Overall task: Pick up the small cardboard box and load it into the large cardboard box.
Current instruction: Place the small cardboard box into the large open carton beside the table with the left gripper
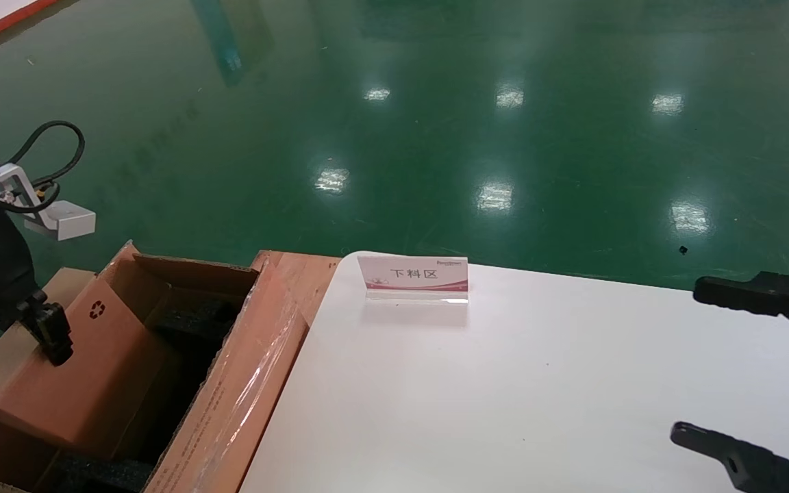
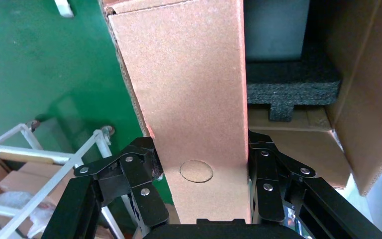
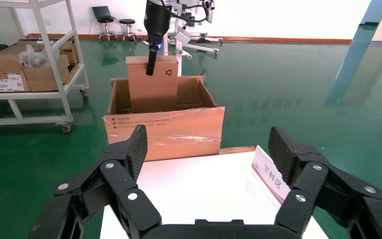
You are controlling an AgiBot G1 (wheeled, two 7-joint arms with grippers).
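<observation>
The small cardboard box [image 1: 93, 370], pinkish-brown with a black recycling symbol, stands on edge with its lower part inside the large cardboard box [image 1: 251, 383]. The large box is an open carton with taped flaps and black foam [image 2: 291, 84] inside. My left gripper [image 1: 52, 335] is shut on the small box's upper edge. In the left wrist view the small box [image 2: 194, 99] fills the gap of that gripper [image 2: 202, 149]. The right wrist view shows the small box [image 3: 151, 89] upright in the carton [image 3: 164, 134]. My right gripper [image 1: 696, 363] is open and empty over the table's right side.
The white table [image 1: 504, 397] stands right of the carton and carries a small acrylic sign [image 1: 413, 277] near its far edge. A white shelf cart [image 3: 30, 89] with boxes stands on the green floor beyond the carton.
</observation>
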